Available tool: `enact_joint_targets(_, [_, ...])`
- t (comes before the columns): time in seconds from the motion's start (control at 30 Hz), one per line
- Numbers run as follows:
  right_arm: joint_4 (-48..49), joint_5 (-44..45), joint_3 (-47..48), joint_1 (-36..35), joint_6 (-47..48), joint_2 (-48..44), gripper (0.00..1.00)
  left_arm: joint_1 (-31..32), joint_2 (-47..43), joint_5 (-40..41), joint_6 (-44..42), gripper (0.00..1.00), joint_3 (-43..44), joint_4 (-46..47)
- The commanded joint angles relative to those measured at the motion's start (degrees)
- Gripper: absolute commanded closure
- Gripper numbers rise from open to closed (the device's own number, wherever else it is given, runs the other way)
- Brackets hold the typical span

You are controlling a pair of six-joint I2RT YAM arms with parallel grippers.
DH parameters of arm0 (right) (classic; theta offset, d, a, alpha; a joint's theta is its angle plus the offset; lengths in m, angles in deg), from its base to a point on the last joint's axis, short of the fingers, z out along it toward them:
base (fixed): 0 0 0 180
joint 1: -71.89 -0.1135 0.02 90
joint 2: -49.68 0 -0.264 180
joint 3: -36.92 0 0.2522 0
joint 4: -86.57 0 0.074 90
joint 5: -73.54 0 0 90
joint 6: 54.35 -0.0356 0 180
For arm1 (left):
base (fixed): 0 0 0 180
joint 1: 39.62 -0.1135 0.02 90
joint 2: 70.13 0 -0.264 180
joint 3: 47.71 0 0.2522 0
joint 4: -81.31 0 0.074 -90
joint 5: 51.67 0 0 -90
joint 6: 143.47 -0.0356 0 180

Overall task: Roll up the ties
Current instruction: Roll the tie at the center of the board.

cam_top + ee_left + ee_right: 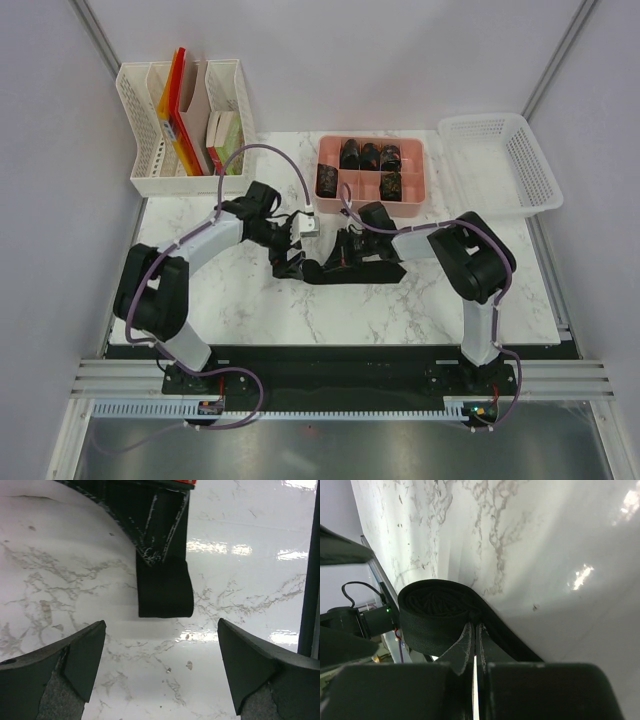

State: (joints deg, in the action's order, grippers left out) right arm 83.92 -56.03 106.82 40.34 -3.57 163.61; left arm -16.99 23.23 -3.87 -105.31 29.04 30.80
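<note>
One of the ties (350, 272) lies as a dark strip on the marble table between the two arms. In the left wrist view its rolled-up end (165, 590) rests just ahead of my left gripper (161, 650), which is open with only bare table between its fingers. In the right wrist view the same end of this tie is wound into a small coil (432, 612). My right gripper (474, 626) is shut, its tips pinched at the coil's edge where the loose strip (512, 640) leaves it. From above, the left gripper (290, 252) and right gripper (352, 246) sit close together.
A pink tray (426, 170) at the back centre holds several rolled ties (369, 155). A white basket (545, 165) stands at the back right. At the back left is a white file organiser (150, 150) with folders and boxes.
</note>
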Motion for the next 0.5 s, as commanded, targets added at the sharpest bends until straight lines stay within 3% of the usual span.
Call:
enact_joint_targets(0.0, [-2.24, 6.88, 0.81, -1.58, 3.98, 3.66, 1.00, 1.01, 1.20, -2.72, -5.04, 0.00, -2.24, 3.06])
enact_joint_targets(0.23, [-0.39, 7.05, 0.03, -3.08, 1.52, 3.49, 1.00, 3.29, 1.12, 5.36, -1.69, 0.07, -7.34, 12.49])
enact_joint_targets(0.47, [0.05, 7.93, -1.64, -3.60, -0.32, 3.49, 1.00, 3.65, -1.25, 6.51, -3.36, 0.29, -10.42, 12.32])
